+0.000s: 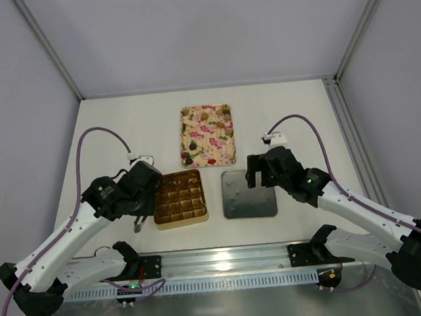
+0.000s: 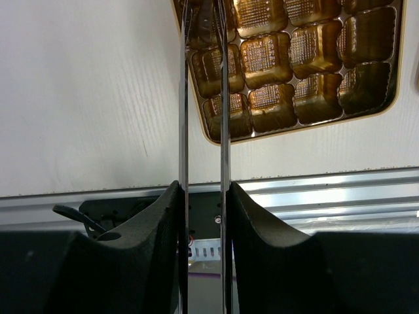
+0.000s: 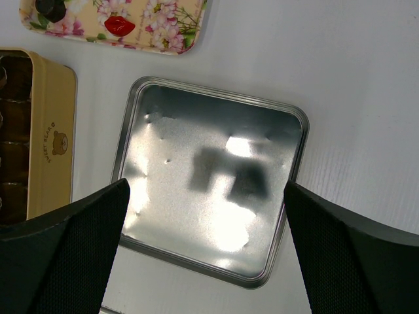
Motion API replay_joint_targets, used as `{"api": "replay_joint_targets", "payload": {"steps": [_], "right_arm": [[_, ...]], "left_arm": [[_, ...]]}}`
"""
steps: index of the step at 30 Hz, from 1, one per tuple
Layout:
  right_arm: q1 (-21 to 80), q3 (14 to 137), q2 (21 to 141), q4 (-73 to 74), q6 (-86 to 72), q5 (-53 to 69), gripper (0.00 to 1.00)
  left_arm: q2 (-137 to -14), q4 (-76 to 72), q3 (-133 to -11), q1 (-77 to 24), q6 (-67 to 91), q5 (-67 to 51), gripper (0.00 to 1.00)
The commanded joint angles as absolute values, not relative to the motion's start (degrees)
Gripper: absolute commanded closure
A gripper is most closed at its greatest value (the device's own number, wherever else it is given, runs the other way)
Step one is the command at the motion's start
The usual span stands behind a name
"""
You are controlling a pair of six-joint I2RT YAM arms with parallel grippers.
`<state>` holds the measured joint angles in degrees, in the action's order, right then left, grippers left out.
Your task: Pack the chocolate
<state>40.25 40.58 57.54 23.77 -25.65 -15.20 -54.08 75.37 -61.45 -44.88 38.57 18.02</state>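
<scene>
The square gold box (image 1: 179,198) sits at the near middle of the table. In the left wrist view its moulded cells (image 2: 308,59) look gold and bare, and I cannot tell if any holds chocolate. Small dark pieces (image 1: 189,158) lie on the pink-floral tray (image 1: 207,135) behind the box. My left gripper (image 1: 143,206) is at the box's left edge. It is shut (image 2: 203,190) on thin metal tongs (image 2: 224,98) whose blades reach over the box's near-left corner. My right gripper (image 1: 258,170) is open and empty (image 3: 206,186), above the grey lid (image 1: 249,193).
The lid (image 3: 216,196) lies upside down, silver inside up, right of the box's side wall (image 3: 52,111). A red lip-shaped sweet (image 3: 119,26) lies on the tray. A metal rail (image 1: 218,262) runs along the near edge. Walls enclose the table.
</scene>
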Motion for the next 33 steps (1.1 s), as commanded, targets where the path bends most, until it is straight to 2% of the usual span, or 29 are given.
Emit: {"api": "replay_joint_targets", "payload": {"steps": [1, 8, 13, 23, 33], "right_arm": [[40.08, 40.69, 57.39, 21.71, -25.93, -15.29, 0.0], [40.08, 40.61, 57.3, 21.71, -25.93, -15.29, 0.0], [40.08, 41.83, 57.3, 22.5, -25.93, -15.21, 0.0], [39.82, 46.4, 58.27, 26.1, -25.84, -13.1, 0.0], [39.73, 48.16, 59.76, 27.33, -24.7, -8.79, 0.0]], "left_arm": [[-53.61, 74.53, -61.43, -44.65, 38.94, 19.16, 0.65], [-53.79, 74.18, -61.61, -44.65, 38.85, 18.9, 0.63], [-56.59, 73.92, -69.59, -44.65, 38.15, 17.76, 0.63], [-74.69, 68.38, -87.35, -44.13, 32.52, 17.31, 0.6], [-89.11, 62.76, -91.84, -38.33, 27.6, 14.77, 0.59]]}}
